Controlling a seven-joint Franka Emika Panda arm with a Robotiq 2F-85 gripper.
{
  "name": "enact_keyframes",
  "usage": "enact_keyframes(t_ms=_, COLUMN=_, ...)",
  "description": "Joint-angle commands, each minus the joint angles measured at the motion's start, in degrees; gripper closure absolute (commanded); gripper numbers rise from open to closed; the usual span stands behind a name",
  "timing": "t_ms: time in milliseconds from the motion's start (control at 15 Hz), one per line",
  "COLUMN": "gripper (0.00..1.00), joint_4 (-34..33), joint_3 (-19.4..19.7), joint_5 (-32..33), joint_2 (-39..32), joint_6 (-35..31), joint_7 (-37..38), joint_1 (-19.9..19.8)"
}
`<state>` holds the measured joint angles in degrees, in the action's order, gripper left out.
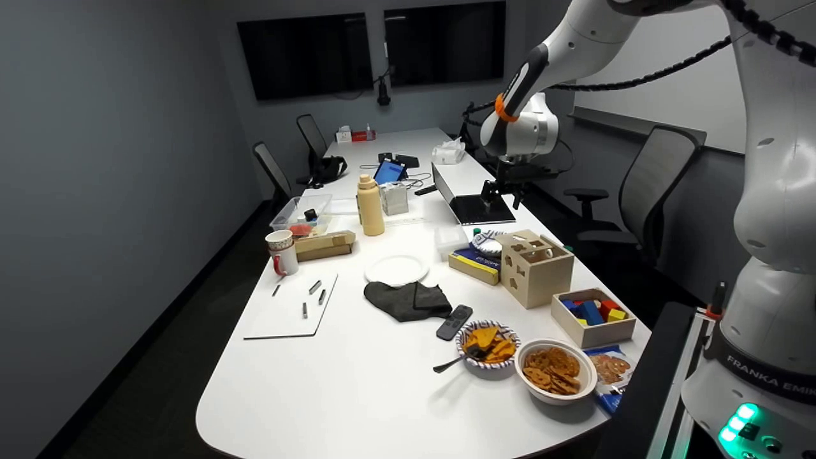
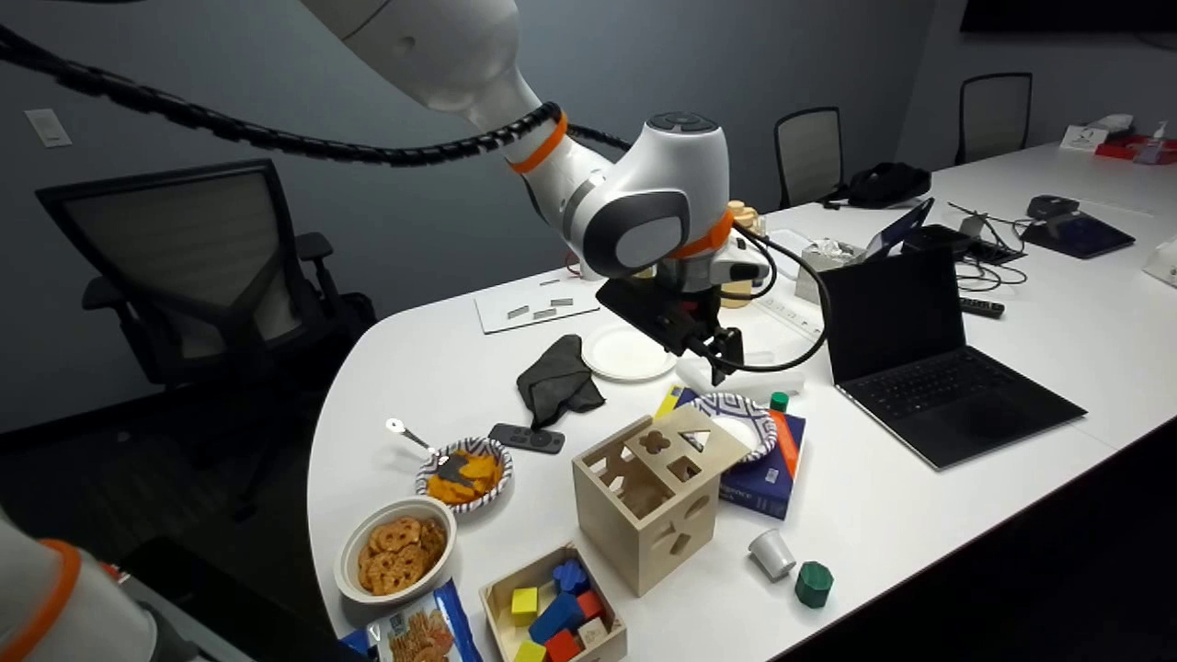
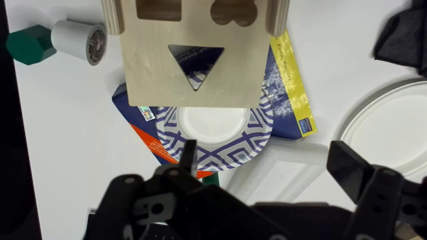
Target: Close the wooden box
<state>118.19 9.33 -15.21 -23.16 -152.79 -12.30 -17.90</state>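
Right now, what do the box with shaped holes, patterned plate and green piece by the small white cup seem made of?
Box: matte wood, seemingly unpainted, from its tan surface and lined edges.
Plate: probably coated paper, judging by its printed rim.
Green piece: painted wood or plastic; smooth, even colour leaves that open.

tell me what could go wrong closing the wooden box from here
The lid juts out over the patterned plate, so a low approach by the open gripper could catch the plate's rim. A push on the lid might slide the whole wooden box toward the tray of blocks instead. The jaws stand wide apart, so an off-centre push could skew and jam the lid.
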Motion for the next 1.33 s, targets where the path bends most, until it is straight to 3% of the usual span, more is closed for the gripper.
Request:
enact_keyframes(t_ms=0, gripper=0.00, joint_4=-4.96, joint_3=-1.71, joint_5=-0.93, joint_2=-4.74, joint_6=0.43, joint_7=0.87, joint_1=-2.69)
enact_keyframes(t_ms=667, gripper=0.00, joint_4=-12.77, joint_3=-2.97, joint_5=0.05, joint_2=-12.67, joint_6=5.20, joint_7=3.37, joint_1=-5.32)
enact_keyframes(t_ms=1267, gripper=0.00, joint_4=-14.98, joint_3=-2.22, joint_5=0.02, joint_2=-13.87, joint_6=19.30, joint_7=4.62, joint_1=-5.65)
